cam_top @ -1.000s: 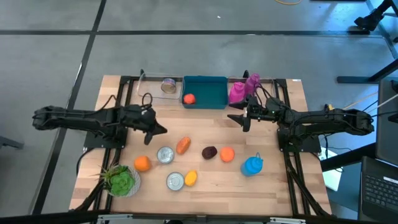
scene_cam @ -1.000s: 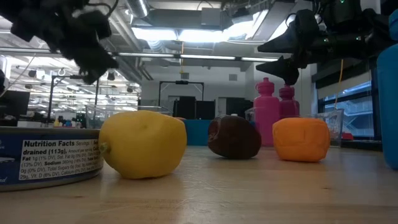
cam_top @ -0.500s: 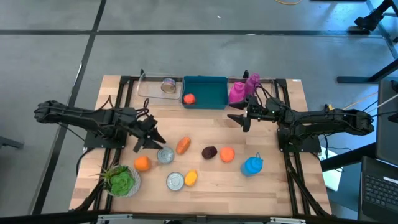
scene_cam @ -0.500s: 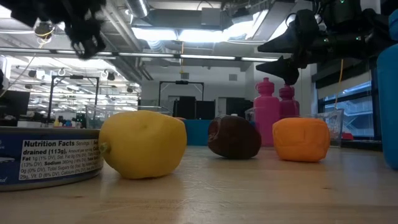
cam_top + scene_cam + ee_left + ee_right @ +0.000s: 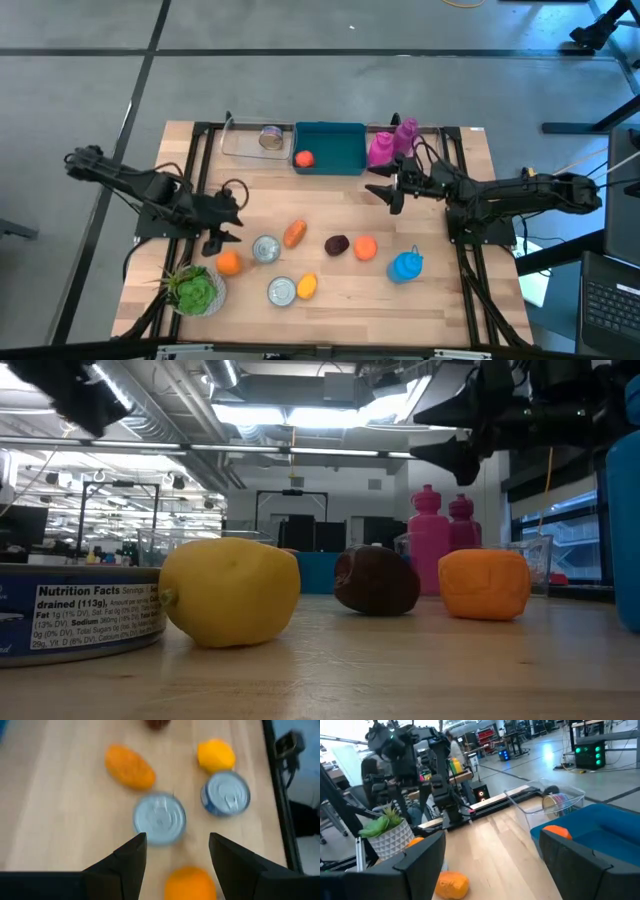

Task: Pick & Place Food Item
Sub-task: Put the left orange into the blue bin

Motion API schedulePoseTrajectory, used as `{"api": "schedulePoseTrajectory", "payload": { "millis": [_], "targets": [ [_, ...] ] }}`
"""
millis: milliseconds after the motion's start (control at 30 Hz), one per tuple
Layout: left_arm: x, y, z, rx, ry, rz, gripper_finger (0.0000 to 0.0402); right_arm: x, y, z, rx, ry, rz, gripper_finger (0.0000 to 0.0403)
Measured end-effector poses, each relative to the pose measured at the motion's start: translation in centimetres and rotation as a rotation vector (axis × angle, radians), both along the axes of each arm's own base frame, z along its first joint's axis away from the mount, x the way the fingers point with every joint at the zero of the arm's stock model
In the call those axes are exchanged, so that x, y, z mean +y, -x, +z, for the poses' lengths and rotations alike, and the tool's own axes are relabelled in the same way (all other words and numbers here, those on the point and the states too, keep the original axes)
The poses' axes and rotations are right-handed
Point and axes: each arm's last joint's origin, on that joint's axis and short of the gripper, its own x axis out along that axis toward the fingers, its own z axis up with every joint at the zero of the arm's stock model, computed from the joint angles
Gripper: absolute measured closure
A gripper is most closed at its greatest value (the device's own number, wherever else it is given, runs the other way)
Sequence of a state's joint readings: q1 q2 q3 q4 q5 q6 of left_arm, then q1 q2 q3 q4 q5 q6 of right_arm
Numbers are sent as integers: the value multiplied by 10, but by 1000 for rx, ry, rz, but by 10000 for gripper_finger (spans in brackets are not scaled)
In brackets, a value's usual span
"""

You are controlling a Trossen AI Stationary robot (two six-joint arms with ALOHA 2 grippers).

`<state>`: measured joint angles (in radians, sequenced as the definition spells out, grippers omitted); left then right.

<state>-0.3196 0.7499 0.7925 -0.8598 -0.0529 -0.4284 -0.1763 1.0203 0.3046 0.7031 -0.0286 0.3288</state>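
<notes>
Food items lie on the wooden table: an orange (image 5: 229, 263), an oblong orange piece (image 5: 294, 233), a dark plum (image 5: 337, 245), a second orange (image 5: 365, 247) and a lemon (image 5: 307, 286). A red-orange item (image 5: 304, 158) sits in the teal bin (image 5: 345, 150) at the far edge. My left gripper (image 5: 222, 238) hangs open above the table's left side, tilted down over the orange (image 5: 190, 882) and a tin can (image 5: 160, 818), touching nothing. My right gripper (image 5: 385, 192) stands open and level in the air, right of centre.
Two tin cans (image 5: 265, 249) (image 5: 282, 291), a blue bottle (image 5: 405, 266), a potted plant (image 5: 197, 290) at the near left, pink bottles (image 5: 390, 143) and a clear box (image 5: 250, 140) holding a can at the far edge. Bare wood lies between bin and fruit.
My left gripper has opened, risen and drawn back toward the table's left and near edges, tipping further downward. It carries nothing. The objects on the table have not moved.
</notes>
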Motion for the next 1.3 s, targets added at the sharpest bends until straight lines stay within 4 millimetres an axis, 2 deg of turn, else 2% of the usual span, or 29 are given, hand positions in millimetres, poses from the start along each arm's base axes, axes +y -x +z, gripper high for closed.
{"api": "schedulePoseTrajectory", "payload": {
  "millis": [333,567,767,1300],
  "targets": [
    [-38,-8,-22,250,109,-14,195,14,-2,0,0,1,-15,85],
    [-58,-15,-37,395,171,85,196,20,-4,-2,11,1,-27,85],
    [-63,-25,-49,507,218,159,194,24,-8,-10,52,0,-6,84],
    [-59,-40,-64,613,276,368,196,30,-14,-22,118,0,29,85]
  ]
}}
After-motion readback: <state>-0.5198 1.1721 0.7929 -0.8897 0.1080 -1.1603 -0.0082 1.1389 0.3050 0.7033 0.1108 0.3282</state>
